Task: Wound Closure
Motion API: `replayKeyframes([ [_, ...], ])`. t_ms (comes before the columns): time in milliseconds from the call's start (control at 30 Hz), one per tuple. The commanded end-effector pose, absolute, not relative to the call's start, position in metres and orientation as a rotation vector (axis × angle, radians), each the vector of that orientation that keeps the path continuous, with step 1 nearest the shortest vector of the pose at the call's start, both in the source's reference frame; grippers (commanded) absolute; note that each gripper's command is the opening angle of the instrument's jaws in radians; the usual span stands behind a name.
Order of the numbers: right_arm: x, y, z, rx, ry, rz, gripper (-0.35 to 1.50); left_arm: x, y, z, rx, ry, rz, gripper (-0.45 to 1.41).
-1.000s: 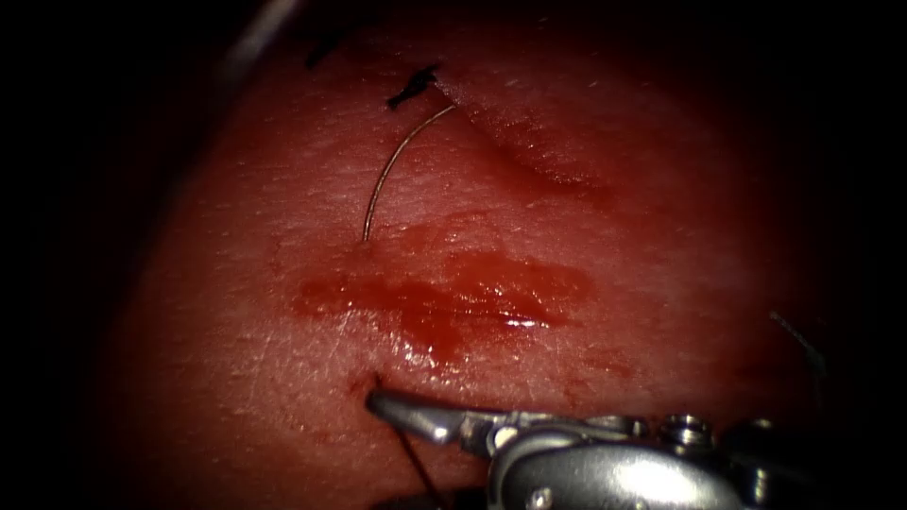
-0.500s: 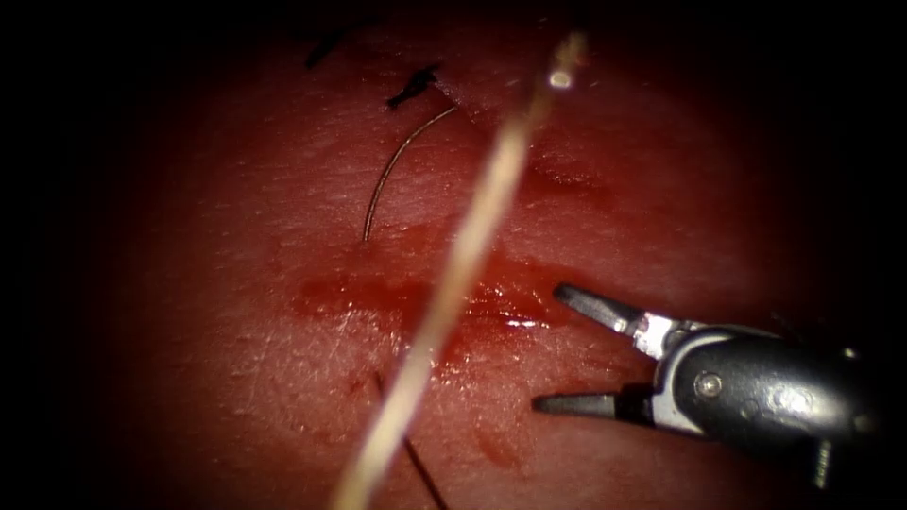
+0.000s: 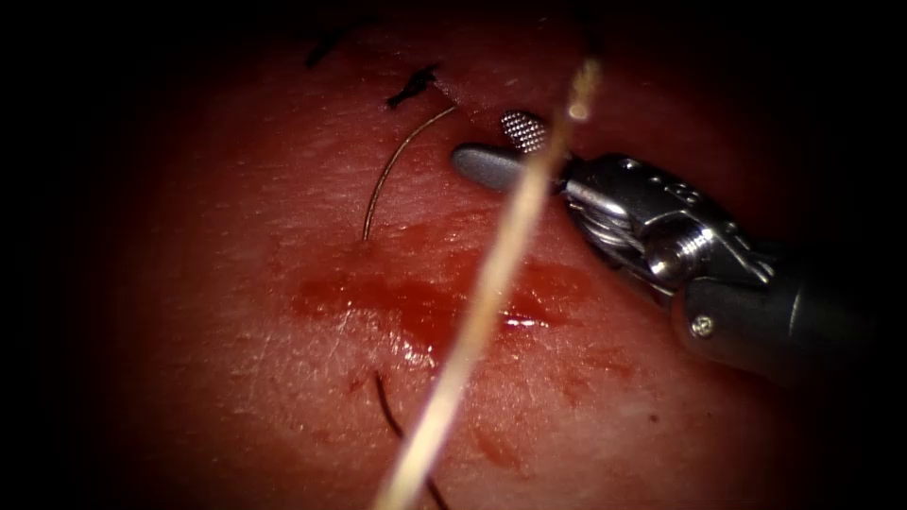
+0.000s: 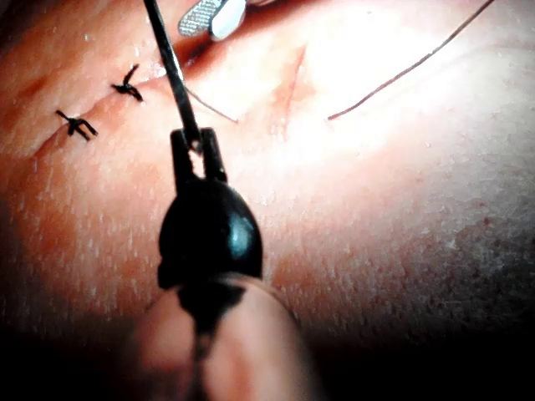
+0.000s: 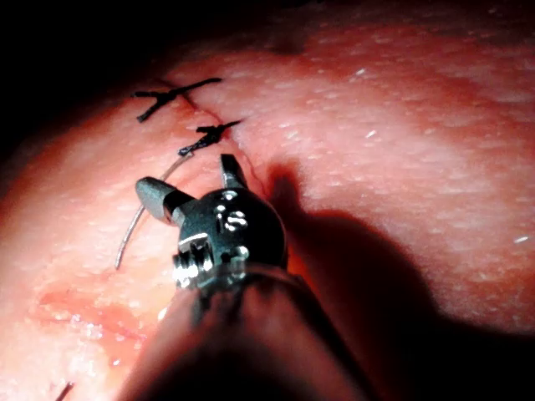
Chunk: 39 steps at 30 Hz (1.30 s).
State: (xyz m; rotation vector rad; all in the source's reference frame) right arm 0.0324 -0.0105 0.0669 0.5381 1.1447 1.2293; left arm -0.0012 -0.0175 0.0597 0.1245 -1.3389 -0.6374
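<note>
The thread's short curved tail (image 3: 392,165) lies on the tissue (image 3: 236,312) left of the cut (image 3: 465,96), held by neither tool. Its upper end reaches the cut's edge beside a dark stitch knot (image 3: 413,87). My right tool (image 3: 489,144) hovers over that end with jaws open and empty. In the right wrist view the right tool (image 5: 188,180) spreads above the thread's tail. In the left wrist view my left tool (image 4: 192,144) is shut on a taut dark thread (image 4: 167,58). A pale blurred strand (image 3: 482,293) crosses the endoscope view diagonally.
Red fluid (image 3: 425,307) pools on the tissue below the thread's tail. A dark thread (image 3: 387,416) leaves the tissue near the bottom. Two tied stitches (image 5: 174,93) (image 5: 209,134) sit along the cut. Another thread (image 4: 414,65) trails over the tissue.
The right tool rose from the bottom edge, opened its jaws and travelled up to the thread tail's upper end by the cut. The pale strand came into view and shifted slightly right.
</note>
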Motion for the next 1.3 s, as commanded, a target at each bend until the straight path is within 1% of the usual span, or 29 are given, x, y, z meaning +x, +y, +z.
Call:
replayKeyframes([
  [33, 0.0348, -0.0099, 0.0690, 0.564, 1.147, 1.271, 1.33, -0.0018, -0.0176, 0.0602, 0.126, -1.340, -0.635, -0.45],
  [200, 0.0373, -0.0114, 0.0728, 0.677, 1.099, 1.366, 1.35, -0.0018, -0.0177, 0.0603, 0.136, -1.335, -0.625, -0.45],
  [367, 0.0377, -0.0122, 0.0733, 0.727, 1.090, 1.391, 1.33, -0.0019, -0.0177, 0.0603, 0.138, -1.335, -0.622, -0.45],
  [533, 0.0381, -0.0116, 0.0733, 0.737, 1.119, 1.397, 1.31, -0.0020, -0.0178, 0.0606, 0.137, -1.333, -0.620, -0.45],
  [633, 0.0378, -0.0122, 0.0731, 0.793, 1.108, 1.419, 1.31, -0.0020, -0.0178, 0.0606, 0.137, -1.333, -0.619, -0.45],
  [833, 0.0359, -0.0142, 0.0717, 0.851, 1.102, 1.418, 1.31, -0.0019, -0.0177, 0.0606, 0.139, -1.334, -0.619, -0.45],
  [967, 0.0358, -0.0145, 0.0710, 0.869, 1.114, 1.409, 1.30, -0.0021, -0.0178, 0.0606, 0.136, -1.333, -0.620, -0.45],
  [1067, 0.0364, -0.0140, 0.0708, 0.887, 1.132, 1.401, 1.30, -0.0022, -0.0178, 0.0607, 0.135, -1.333, -0.620, -0.45],
  [1100, 0.0367, -0.0139, 0.0708, 0.893, 1.140, 1.397, 1.26, -0.0022, -0.0178, 0.0607, 0.135, -1.333, -0.620, -0.45],
  [1300, 0.0391, -0.0134, 0.0708, 0.917, 1.155, 1.375, 1.26, -0.0021, -0.0178, 0.0606, 0.136, -1.333, -0.620, -0.45],
])
